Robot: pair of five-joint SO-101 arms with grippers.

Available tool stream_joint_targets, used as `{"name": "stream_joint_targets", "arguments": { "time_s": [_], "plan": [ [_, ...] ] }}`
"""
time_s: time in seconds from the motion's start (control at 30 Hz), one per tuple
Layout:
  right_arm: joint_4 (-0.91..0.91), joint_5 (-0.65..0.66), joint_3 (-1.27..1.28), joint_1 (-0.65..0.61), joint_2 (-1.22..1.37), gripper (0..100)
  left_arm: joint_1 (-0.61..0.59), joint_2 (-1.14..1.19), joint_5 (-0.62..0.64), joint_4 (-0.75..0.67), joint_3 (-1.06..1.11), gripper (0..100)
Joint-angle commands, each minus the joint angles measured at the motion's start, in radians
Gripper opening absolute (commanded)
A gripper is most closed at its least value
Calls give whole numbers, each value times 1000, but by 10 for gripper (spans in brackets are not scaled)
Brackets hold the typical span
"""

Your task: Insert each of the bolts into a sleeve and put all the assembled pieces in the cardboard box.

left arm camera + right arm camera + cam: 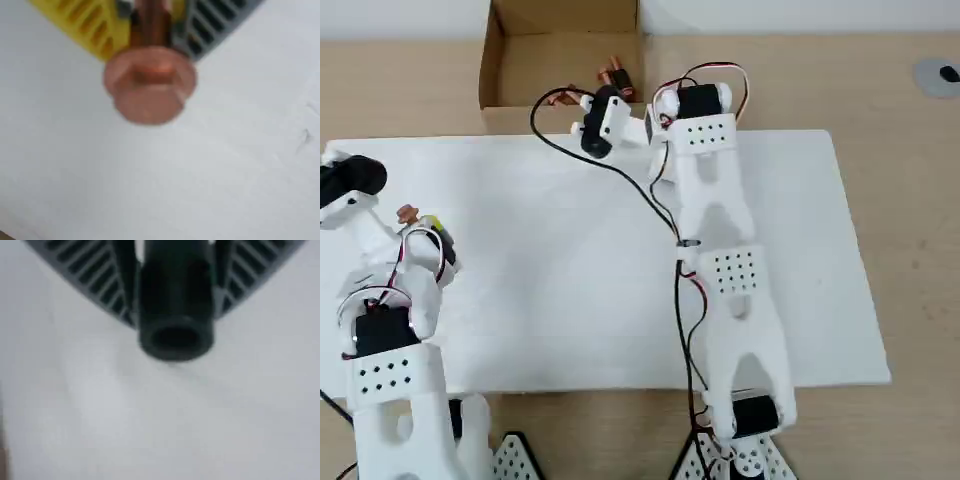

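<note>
Overhead, two white arms reach over a white mat (540, 260). Near the mat's left edge, the left gripper (420, 222) is clamped on a copper bolt (150, 92), whose flanged head sticks out past the jaws. The right gripper (595, 130) is at the mat's far edge, just in front of the cardboard box (492, 60). It is closed around a black sleeve (175, 315), hollow end outward. Copper-coloured pieces (616, 73) lie in the box's right corner.
</note>
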Motion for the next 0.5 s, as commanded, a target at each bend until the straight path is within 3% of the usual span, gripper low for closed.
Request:
{"name": "stream_joint_targets", "arguments": {
  "time_s": [0.0, 0.2, 0.47],
  "plan": [
    [14, 3, -42, -19, -18, 150, 14, -30, -2, -18, -9, 7],
    [14, 69, 128, -30, -22, 192, 15, -30, -29, -18, -9, 7],
    [14, 69, 147, -30, -22, 190, 15, -30, -31, -18, -9, 7]
  ]
}}
